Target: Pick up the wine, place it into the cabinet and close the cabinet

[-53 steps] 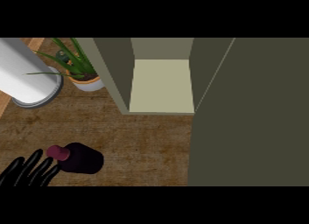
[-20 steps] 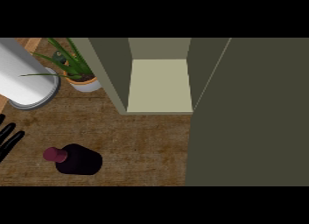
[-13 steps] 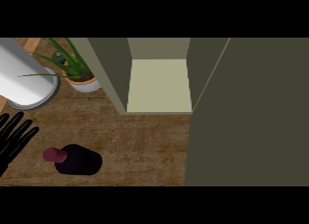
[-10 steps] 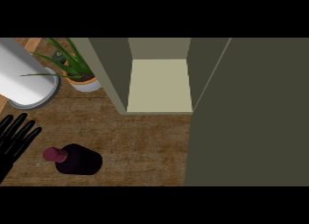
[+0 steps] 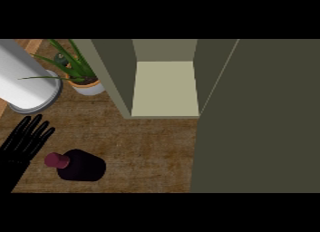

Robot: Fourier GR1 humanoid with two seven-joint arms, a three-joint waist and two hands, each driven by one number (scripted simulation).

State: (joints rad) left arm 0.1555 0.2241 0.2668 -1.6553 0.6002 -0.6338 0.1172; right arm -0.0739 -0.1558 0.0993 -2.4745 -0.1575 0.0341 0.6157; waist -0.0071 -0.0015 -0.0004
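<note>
Head view, looking steeply down on a brown wood-grain desk (image 5: 149, 140). One black hand (image 5: 25, 142) enters from the lower left corner; by its position at the left of the view it reads as the robot's left hand. Its fingers (image 5: 35, 129) are straight and spread, pointing toward the far side of the desk, and they curl round nothing. The hand lies just left of the wine bottle (image 5: 82, 165) and appears slightly apart from it; whether the wrist edge grazes the bottle cannot be told. No right hand shows in this view.

The wine bottle stands upright on the near left part of the desk, seen from above as a dark round body with a maroon cap (image 5: 56, 160) offset toward the hand. It is outside the cabinet, nearer than and to the left of the opening.

The cabinet (image 5: 166, 88) stands open at the far centre, showing a pale interior floor between olive side walls. Its olive door (image 5: 269, 118) fills the right side of the view.

At far left lies a large white cylinder (image 5: 18, 74), and just right of it a potted plant (image 5: 82, 79) with long green leaves in a pale pot, beside the cabinet's left wall.
</note>
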